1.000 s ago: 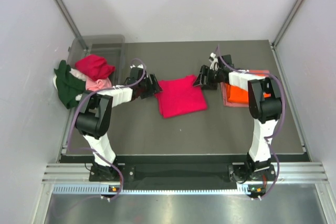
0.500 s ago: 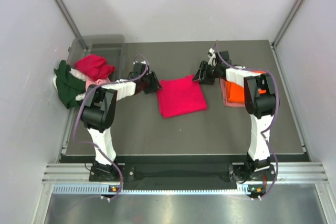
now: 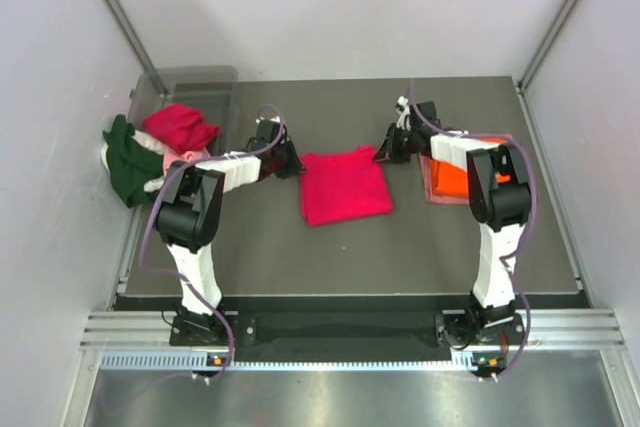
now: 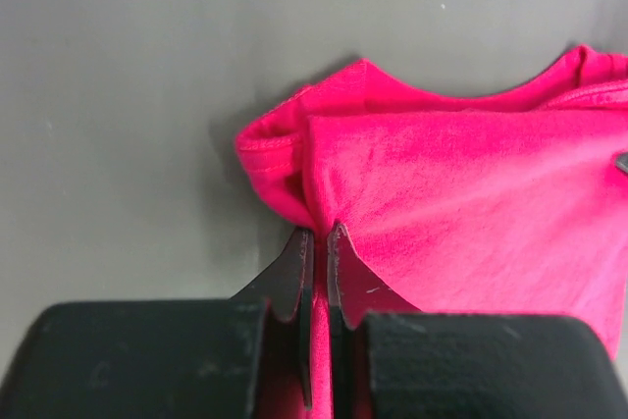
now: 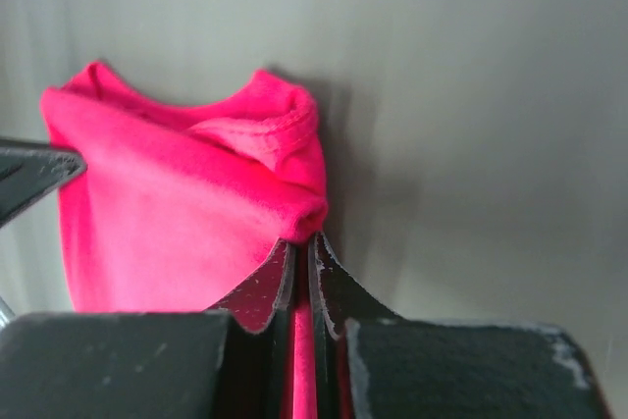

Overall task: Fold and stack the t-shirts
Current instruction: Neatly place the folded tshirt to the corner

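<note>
A folded bright crimson-pink cloth t-shirt [image 3: 343,185] lay flat in the middle of a dark grey bench [image 3: 400,247], seen from above. Two robot arms reached in from the near edge. The left arm [image 3: 225,172] met the shirt's far left corner, and the right arm [image 3: 460,152] met its far right corner.

In the left wrist view, the left jaws were pinched together on a fold of the pink cloth at the corner, beside a rolled hem. In the right wrist view, the right jaws were likewise pressed narrow on the cloth at the opposite corner.

Under the right arm, a folded orange t-shirt [image 3: 452,182] rested on a salmon pink t-shirt [image 3: 428,185], well apart from the middle shirt. At the far left corner stood a clear grey plastic bin [image 3: 190,82]. A loose pile sat there: a crumpled crimson red t-shirt [image 3: 180,127], a pale pink t-shirt [image 3: 188,159] and a dark green t-shirt [image 3: 125,165] hanging over the bench's left edge.
</note>
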### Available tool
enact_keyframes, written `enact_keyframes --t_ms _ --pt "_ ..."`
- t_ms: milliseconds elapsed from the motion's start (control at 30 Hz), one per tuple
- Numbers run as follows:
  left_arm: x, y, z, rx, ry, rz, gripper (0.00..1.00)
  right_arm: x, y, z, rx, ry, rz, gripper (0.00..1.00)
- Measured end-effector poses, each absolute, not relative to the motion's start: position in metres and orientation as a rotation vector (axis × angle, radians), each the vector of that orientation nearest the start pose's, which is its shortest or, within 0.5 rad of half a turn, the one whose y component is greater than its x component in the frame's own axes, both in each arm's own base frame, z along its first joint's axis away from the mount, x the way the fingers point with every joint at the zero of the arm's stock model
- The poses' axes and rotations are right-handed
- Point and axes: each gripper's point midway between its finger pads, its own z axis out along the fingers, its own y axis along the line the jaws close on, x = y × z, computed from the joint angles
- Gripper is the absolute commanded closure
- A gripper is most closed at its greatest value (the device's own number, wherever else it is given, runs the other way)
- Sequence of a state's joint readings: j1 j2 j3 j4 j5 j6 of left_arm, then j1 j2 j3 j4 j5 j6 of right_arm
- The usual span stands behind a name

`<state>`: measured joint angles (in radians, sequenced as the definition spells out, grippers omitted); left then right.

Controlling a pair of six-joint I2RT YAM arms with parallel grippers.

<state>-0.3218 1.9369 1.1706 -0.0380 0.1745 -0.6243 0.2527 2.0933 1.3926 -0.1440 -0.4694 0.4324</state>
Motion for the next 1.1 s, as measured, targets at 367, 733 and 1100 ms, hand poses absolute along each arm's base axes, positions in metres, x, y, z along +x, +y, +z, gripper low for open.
enact_keyframes --t_ms 367,733,1100 --pt "0.401 -0.23 0.112 -0.158 2.31 -0.675 1.0 0.421 0.205 0.13 -0.09 2.341 0.853 1.0" --pt "0.352 -0.279 0.184 -0.014 2.195 -0.774 1.0 0.368 0.166 0.185 -0.042 2.272 0.722 1.0" --pt "0.341 -0.37 0.268 0.1 2.045 -0.992 1.0 0.346 0.04 0.256 0.275 2.084 0.427 1.0"
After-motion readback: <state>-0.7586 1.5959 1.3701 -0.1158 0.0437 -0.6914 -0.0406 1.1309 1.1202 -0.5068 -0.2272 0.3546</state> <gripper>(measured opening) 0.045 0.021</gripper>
